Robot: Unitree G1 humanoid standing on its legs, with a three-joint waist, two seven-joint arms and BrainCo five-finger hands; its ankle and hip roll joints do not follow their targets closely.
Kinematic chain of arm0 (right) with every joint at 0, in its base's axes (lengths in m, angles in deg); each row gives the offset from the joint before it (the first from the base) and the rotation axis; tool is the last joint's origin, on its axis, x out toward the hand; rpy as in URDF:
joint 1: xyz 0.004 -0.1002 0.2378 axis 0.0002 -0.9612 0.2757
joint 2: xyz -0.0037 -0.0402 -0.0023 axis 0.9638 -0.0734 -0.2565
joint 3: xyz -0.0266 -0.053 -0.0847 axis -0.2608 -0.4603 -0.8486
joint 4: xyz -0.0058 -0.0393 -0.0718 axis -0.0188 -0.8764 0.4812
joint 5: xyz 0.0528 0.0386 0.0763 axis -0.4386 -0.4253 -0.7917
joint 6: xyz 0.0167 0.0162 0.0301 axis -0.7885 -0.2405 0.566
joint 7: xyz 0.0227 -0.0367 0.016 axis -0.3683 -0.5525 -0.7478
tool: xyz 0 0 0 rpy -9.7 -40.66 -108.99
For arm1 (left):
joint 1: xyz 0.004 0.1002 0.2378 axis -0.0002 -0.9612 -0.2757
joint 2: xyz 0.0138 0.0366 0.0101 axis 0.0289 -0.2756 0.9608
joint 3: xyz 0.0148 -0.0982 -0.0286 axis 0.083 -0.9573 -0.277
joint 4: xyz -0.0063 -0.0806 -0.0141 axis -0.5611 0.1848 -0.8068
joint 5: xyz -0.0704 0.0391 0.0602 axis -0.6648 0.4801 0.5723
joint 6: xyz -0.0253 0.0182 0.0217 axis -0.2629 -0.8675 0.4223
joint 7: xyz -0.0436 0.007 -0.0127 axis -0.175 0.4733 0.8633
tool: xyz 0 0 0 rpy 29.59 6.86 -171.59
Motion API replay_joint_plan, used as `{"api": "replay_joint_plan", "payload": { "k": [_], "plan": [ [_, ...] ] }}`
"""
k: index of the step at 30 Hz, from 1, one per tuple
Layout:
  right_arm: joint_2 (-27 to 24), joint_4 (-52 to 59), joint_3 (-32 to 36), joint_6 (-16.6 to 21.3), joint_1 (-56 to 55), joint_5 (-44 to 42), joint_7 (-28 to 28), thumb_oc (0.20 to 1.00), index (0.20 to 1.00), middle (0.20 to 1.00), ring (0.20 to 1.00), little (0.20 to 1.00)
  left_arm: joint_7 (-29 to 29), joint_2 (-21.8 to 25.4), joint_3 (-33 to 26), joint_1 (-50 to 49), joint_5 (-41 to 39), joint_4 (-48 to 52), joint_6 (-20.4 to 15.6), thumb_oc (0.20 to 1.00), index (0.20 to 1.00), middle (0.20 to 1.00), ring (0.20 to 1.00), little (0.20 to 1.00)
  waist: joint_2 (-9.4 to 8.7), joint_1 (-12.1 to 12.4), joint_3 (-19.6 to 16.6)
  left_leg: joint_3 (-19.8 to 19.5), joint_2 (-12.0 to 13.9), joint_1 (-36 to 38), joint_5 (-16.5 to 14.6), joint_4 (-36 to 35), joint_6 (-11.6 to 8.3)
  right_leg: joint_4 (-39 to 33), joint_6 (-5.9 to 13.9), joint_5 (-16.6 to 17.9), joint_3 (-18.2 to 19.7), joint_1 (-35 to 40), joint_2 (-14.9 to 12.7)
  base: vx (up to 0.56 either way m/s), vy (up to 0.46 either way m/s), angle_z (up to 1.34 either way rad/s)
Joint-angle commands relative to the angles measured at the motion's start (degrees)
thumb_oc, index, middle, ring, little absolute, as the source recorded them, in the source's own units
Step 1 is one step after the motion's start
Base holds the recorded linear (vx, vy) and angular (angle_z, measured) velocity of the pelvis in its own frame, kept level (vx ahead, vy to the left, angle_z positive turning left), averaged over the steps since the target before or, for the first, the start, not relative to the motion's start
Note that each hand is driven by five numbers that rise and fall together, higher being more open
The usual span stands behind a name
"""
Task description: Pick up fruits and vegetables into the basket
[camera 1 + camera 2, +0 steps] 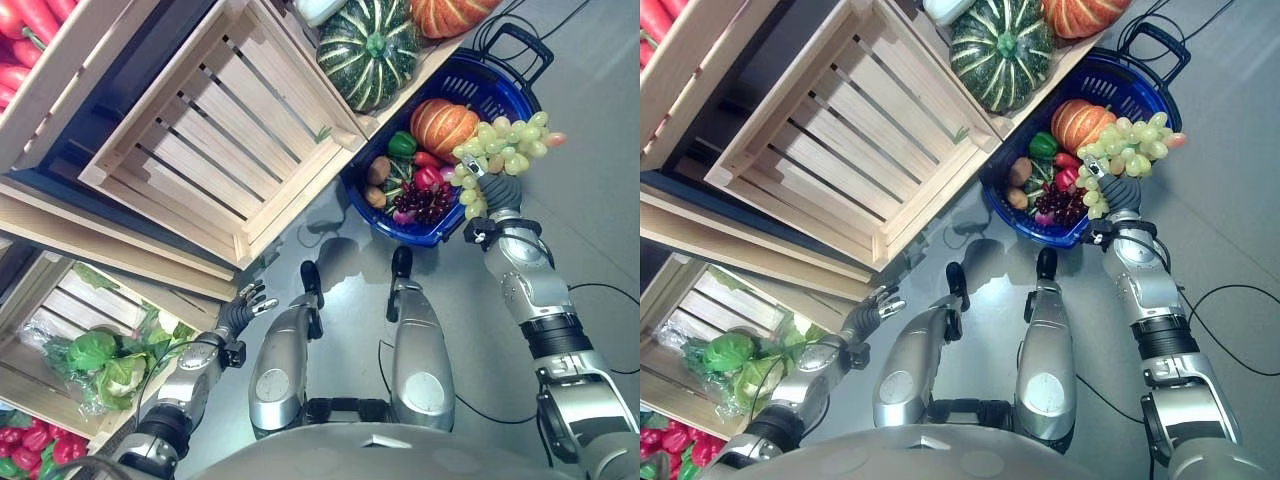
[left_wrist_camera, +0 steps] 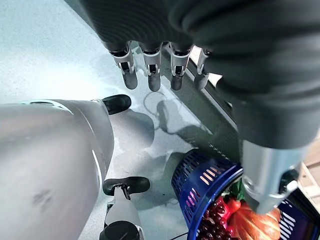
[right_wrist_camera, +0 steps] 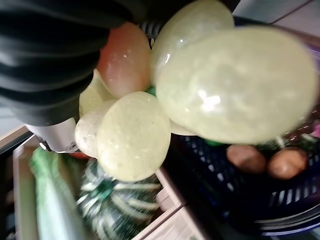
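Note:
A blue plastic basket [image 1: 487, 76] stands on the floor beside the shelves. It holds an orange pumpkin [image 1: 443, 124], a green pepper [image 1: 402, 144], dark grapes [image 1: 432, 203], kiwis [image 1: 378, 170] and a red fruit. My right hand [image 1: 499, 191] is raised at the basket's right rim, shut on a bunch of green grapes [image 1: 508, 141] that drapes over it. In the right wrist view the green grapes [image 3: 235, 85] hang close against the hand, with the basket behind them. My left hand [image 1: 241, 311] hangs low at the left, its fingers [image 2: 150, 75] straight and holding nothing.
An empty wooden crate [image 1: 220, 140] sits on the shelf left of the basket. A striped green squash [image 1: 368, 48] and another pumpkin [image 1: 447, 12] lie in the crate above it. A lower crate holds leafy greens [image 1: 105, 360], and another next to it holds red peppers [image 1: 30, 450].

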Motion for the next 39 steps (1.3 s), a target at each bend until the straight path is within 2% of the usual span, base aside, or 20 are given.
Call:
{"api": "replay_joint_plan", "payload": {
  "k": [1,4,5,9,11,15,19,24,26,29,34,35,39],
  "plan": [
    [-3.3,0.2,3.7,3.6,1.5,-4.0,0.2,0.200,0.200,0.200,0.200,0.200,-1.7,0.2,0.3,-2.9,-4.6,1.0,-3.8,1.000,1.000,1.000,1.000,1.000,2.58,-0.2,-1.9,-0.6,0.5,-3.7,-4.0,5.4,0.65,6.2,0.90,-6.7,-1.9,-1.1,-0.6,0.00,0.010,-0.06],
    [-4.4,-7.0,5.0,2.6,4.4,-7.6,-1.2,0.200,0.200,0.200,0.200,0.200,-3.4,0.1,0.2,-2.9,-7.1,2.2,-4.3,1.000,1.000,1.000,1.000,1.000,4.34,0.5,-1.9,-0.5,0.0,-7.1,-3.6,5.9,0.68,8.1,0.36,-7.4,-1.9,-4.9,-0.5,0.02,-0.010,0.01],
    [-4.9,-9.5,5.3,2.3,4.9,-8.5,-1.9,0.200,0.200,0.200,0.200,0.200,-3.7,0.2,0.5,-3.2,-7.4,2.5,-4.2,1.000,1.000,1.000,1.000,1.000,4.63,0.6,-1.9,-0.9,-0.3,-7.2,-5.0,6.5,0.32,9.4,0.73,-9.4,-1.5,-5.2,-0.7,0.06,-0.039,0.03],
    [-7.3,-18.0,5.4,0.7,9.0,-11.2,-3.8,0.200,0.200,0.200,0.200,0.200,-3.2,0.4,1.5,-3.0,-7.8,2.8,-4.2,1.000,1.000,1.000,1.000,1.000,6.10,1.5,-1.9,-1.0,-0.7,-10.7,-4.6,7.1,0.46,11.1,0.19,-9.9,-1.6,-9.0,-0.4,0.00,-0.059,0.04],
    [-8.6,-22.5,5.1,-1.4,11.2,-14.7,-6.2,0.200,0.200,0.200,0.200,0.200,-2.8,0.7,1.9,-2.9,-7.3,2.4,-4.2,1.000,1.000,1.000,1.000,1.000,6.85,2.0,-1.9,-1.1,-0.8,-12.4,-4.3,7.2,0.40,12.1,-0.11,-10.2,-1.8,-10.8,-0.4,-0.01,-0.067,0.08],
    [-11.7,-29.7,3.9,-3.5,14.8,-13.8,-9.1,0.200,0.200,0.200,0.200,0.200,-2.3,1.1,2.3,-3.6,-7.6,1.3,-4.9,1.000,1.000,1.000,1.000,1.000,8.16,3.0,-1.9,-1.7,-1.3,-15.2,-3.8,7.4,0.40,13.8,-0.75,-11.0,-1.9,-13.8,-0.4,-0.01,-0.062,0.09],
    [-14.4,-35.5,2.9,-3.5,17.4,-10.7,-10.7,0.200,0.200,0.200,0.200,0.200,-3.5,1.5,2.1,-4.4,-8.4,0.8,-4.5,1.000,1.000,1.000,1.000,1.000,9.22,3.8,-1.9,-2.2,-1.7,-17.6,-3.6,8.0,0.52,15.7,-1.27,-11.6,-2.0,-16.5,-0.5,0.00,-0.052,0.14],
    [-16.1,-38.1,1.6,-1.6,19.2,-4.9,-9.3,0.200,0.200,0.200,0.200,0.200,-4.8,2.0,1.8,-5.2,-8.6,1.2,-4.3,1.000,1.000,1.000,1.000,1.000,9.82,4.5,-1.9,-2.4,-1.8,-19.4,-3.5,8.4,0.59,16.7,-1.56,-11.9,-2.1,-18.4,-0.5,0.00,-0.037,0.14],
    [-16.9,-36.2,0.7,1.2,19.7,-1.4,-7.3,0.200,0.200,0.200,0.200,0.200,-5.2,2.7,1.6,-5.7,-8.3,2.5,-3.7,1.000,1.000,1.000,1.000,1.000,9.82,4.7,-1.9,-2.7,-1.8,-20.2,-3.5,8.4,0.62,16.7,-1.59,-11.9,-2.2,-19.0,-0.4,0.00,-0.050,0.10],
    [-16.5,-33.9,-0.3,1.7,19.9,1.1,-5.8,0.200,0.200,0.200,0.200,0.200,-5.8,3.2,1.6,-6.0,-8.4,3.3,-3.7,1.000,1.000,1.000,1.000,1.000,9.59,4.8,-1.9,-2.8,-1.8,-20.5,-3.4,8.5,0.58,16.5,-1.41,-11.6,-2.3,-19.2,-0.3,0.00,-0.025,0.11],
    [-16.2,-32.0,-2.1,-1.6,21.5,3.6,-4.8,0.200,0.200,0.200,0.200,0.200,-5.5,3.4,1.3,-5.3,-8.7,3.5,-4.0,1.000,1.000,1.000,1.000,1.000,9.13,5.2,-1.9,-2.7,-1.6,-21.2,-3.3,8.5,0.51,16.0,-1.18,-11.3,-2.8,-19.6,-0.5,0.00,-0.015,0.02],
    [-16.2,-33.6,-2.9,-3.0,23.1,5.3,-5.1,0.200,0.200,0.200,0.200,0.200,-5.6,3.4,1.5,-4.8,-9.0,3.0,-4.4,1.000,1.000,1.000,1.000,1.000,9.21,5.5,-1.9,-2.8,-1.6,-21.4,-3.2,8.6,0.49,16.2,-1.13,-11.3,-2.9,-19.7,-0.7,0.00,-0.029,0.04],
    [-17.0,-37.5,-4.8,-4.9,26.0,9.4,-6.2,0.200,0.200,0.200,0.200,0.200,-6.1,3.6,1.6,-4.4,-9.4,2.6,-4.4,1.000,1.000,1.000,1.000,1.000,9.72,6.2,-1.9,-3.0,-1.6,-21.8,-3.0,8.5,0.49,16.3,-1.04,-11.2,-3.2,-20.1,-1.2,0.00,-0.007,0.01]
  ]
}}
